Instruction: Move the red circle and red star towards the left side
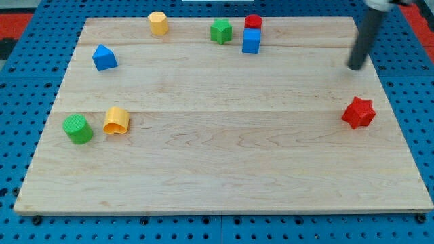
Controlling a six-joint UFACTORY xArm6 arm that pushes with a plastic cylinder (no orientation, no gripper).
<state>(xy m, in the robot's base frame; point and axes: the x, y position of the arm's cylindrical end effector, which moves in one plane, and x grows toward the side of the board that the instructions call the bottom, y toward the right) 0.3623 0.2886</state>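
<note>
There is no pincer here, so I cannot say wide or narrow; the arm ends in a dark rod. My tip (355, 67) sits near the view's right edge of the table (224, 169), touching no block. The red star (358, 112) is just below it, toward the view's bottom, with a small gap between them. The red circle (253, 22) is far off at the view's top, touching the blue cube (251, 41) right below it.

To push the star well, I think the tip should first go round to the star's right side, then slide straight toward the view's left. A push from where it is now would send the star down, not left. For the circle, the tip may need to come in from the right too, and it could bump the green star (220, 31) beside it.

The table is pale wood with lots of bare room in the middle. It rests on a blue board with holes (20, 81). Other blocks sit far left: a blue triangle (104, 58), a yellow hexagon (158, 22), a green cylinder (78, 129) and a yellow block (116, 120).
</note>
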